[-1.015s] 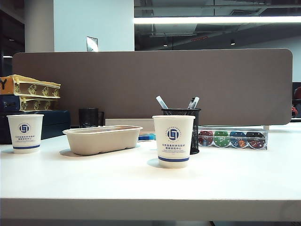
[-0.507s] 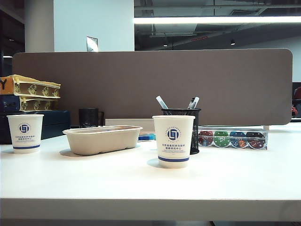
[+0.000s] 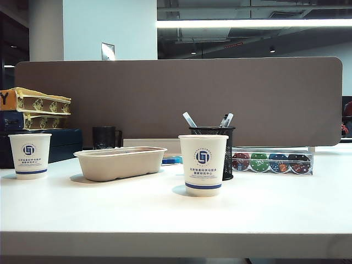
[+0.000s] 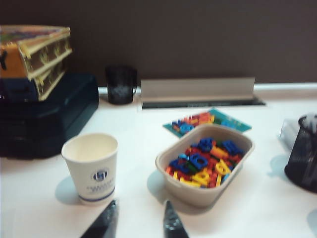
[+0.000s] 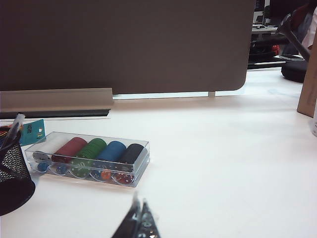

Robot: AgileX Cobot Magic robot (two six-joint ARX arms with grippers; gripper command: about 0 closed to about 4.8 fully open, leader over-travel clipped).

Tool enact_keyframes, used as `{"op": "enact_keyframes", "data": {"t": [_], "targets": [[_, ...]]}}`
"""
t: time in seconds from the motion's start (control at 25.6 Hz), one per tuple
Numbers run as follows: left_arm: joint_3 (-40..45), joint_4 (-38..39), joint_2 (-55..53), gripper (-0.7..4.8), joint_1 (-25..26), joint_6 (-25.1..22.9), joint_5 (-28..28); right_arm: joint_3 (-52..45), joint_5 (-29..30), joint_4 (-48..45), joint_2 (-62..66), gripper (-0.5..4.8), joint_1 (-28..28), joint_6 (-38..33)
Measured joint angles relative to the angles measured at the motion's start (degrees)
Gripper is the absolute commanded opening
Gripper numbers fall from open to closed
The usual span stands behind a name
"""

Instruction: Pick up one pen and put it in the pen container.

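The black mesh pen container [image 3: 227,172] stands behind a white paper cup [image 3: 202,164] near the table's middle. A slim whitish pen [image 3: 189,119] leans out of it to the left, and two capped pens [image 3: 225,120] lean out on the right. Neither gripper shows in the exterior view. In the left wrist view my left gripper [image 4: 141,204] is open and empty, hovering over the table between a paper cup [image 4: 92,168] and the tray [image 4: 171,166], with the container [image 4: 303,153] far to the side. My right gripper [image 5: 139,203] is shut on nothing, short of the container [image 5: 12,171].
A beige tray [image 3: 119,162] of coloured plastic letters sits left of centre, with a second paper cup [image 3: 29,155] at the far left. A black mug [image 3: 104,137], stacked boxes [image 3: 34,110] and a clear box of poker chips [image 3: 272,161] line the back by the brown partition.
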State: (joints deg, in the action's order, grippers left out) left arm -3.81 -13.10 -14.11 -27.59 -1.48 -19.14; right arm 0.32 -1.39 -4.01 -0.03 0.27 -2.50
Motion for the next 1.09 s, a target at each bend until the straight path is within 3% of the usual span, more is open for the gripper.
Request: {"op": "enact_keyframes", "data": {"t": [0.27, 0.47, 0.82, 1.09], "targets": [[0.0, 0.4, 2.6, 1.16, 0.0, 0.0, 0.0, 0.0, 0.0, 0.0, 0.0, -0.06, 0.0, 0.0], [0.0, 4.4, 4.2, 1.16, 0.2, 2.9, 0.4, 0.0, 0.0, 0.0, 0.0, -0.06, 0.0, 0.0], [0.0, 9.2, 8.1, 1.16, 9.7, 3.9, 17.2, 0.0, 0.0, 0.0, 0.0, -0.06, 0.0, 0.0], [0.0, 15.7, 9.5, 1.16, 16.1, 7.0, 19.1, 0.0, 0.0, 0.1, 0.0, -0.06, 0.0, 0.0]]}}
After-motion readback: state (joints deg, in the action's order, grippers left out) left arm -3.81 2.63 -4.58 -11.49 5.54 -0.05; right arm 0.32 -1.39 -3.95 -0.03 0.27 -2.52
